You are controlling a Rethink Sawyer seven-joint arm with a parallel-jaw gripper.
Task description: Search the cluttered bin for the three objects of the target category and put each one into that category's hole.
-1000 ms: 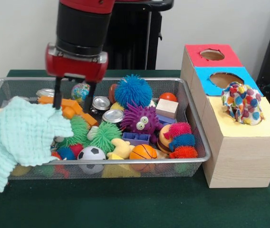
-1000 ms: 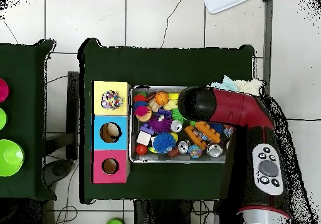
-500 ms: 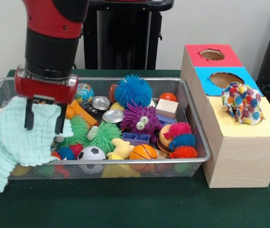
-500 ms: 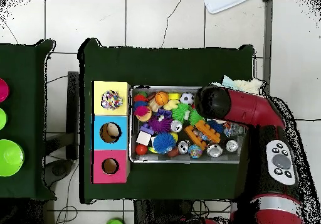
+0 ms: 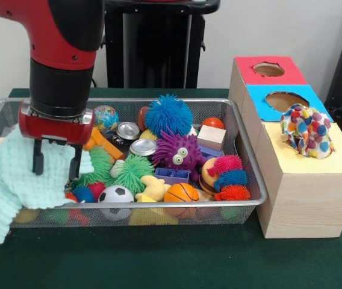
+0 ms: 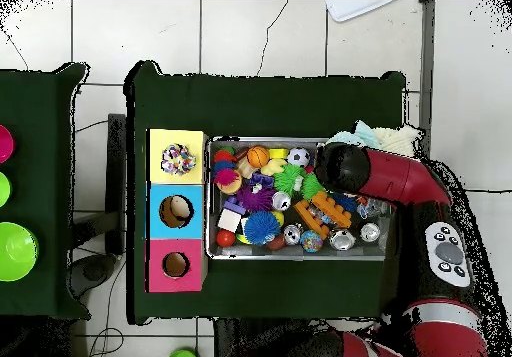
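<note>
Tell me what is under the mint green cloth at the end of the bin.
The mint green cloth drapes over the wire bin rim. At its lower edge a yellow toy and a red toy peek out. Anything deeper is covered. The gripper hangs open over it.

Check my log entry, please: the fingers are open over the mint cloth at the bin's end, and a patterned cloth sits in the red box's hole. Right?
One thing is wrong: the patterned cloth sits in the yellow box's hole, not the red one's, as the front view shows. The rest stands: the fingers are open over the mint cloth at the bin's end.
</note>
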